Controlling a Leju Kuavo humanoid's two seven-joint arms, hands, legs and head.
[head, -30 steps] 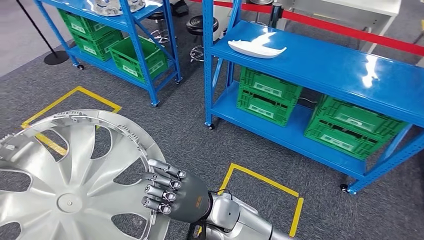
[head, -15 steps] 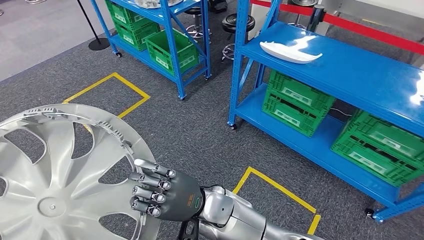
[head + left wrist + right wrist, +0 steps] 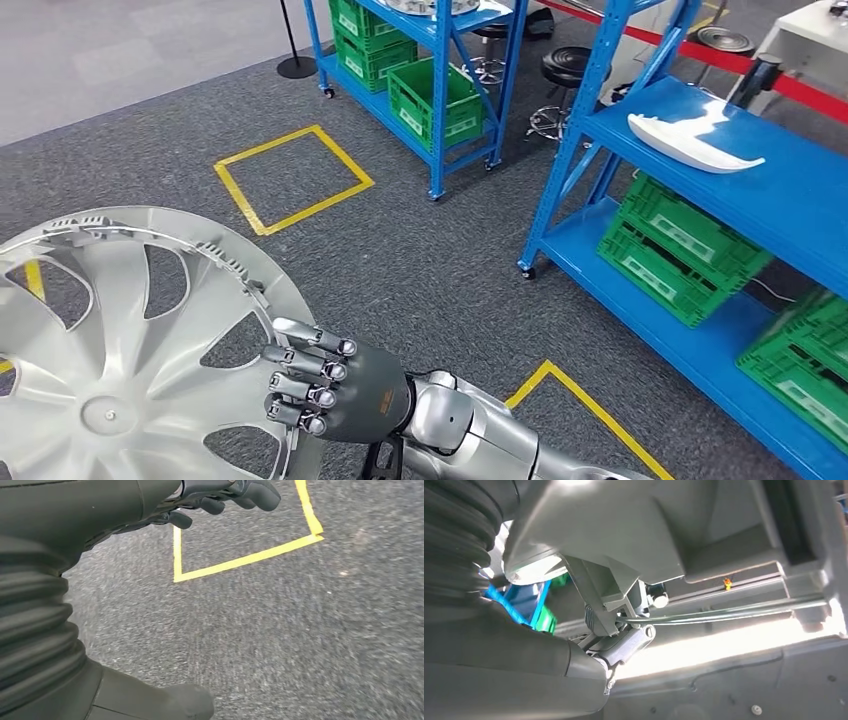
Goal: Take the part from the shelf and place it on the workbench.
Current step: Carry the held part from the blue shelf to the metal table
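Your right hand point(image 3: 325, 393) grips the silver wheel cover point(image 3: 130, 350) by its rim | cover held above the carpet, well apart from the blue shelf point(image 3: 740, 190) | your left hand point(image 3: 220, 495) fingers curled, holding nothing.

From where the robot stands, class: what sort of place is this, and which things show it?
Probably a factory or workshop parts area: blue metal shelving holding green crates, yellow tape squares marking the floor, and a silver wheel cover held by the right hand.

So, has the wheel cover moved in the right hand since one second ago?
No. The wheel cover stays in the right hand; the blue shelves shifted because the camera turned.
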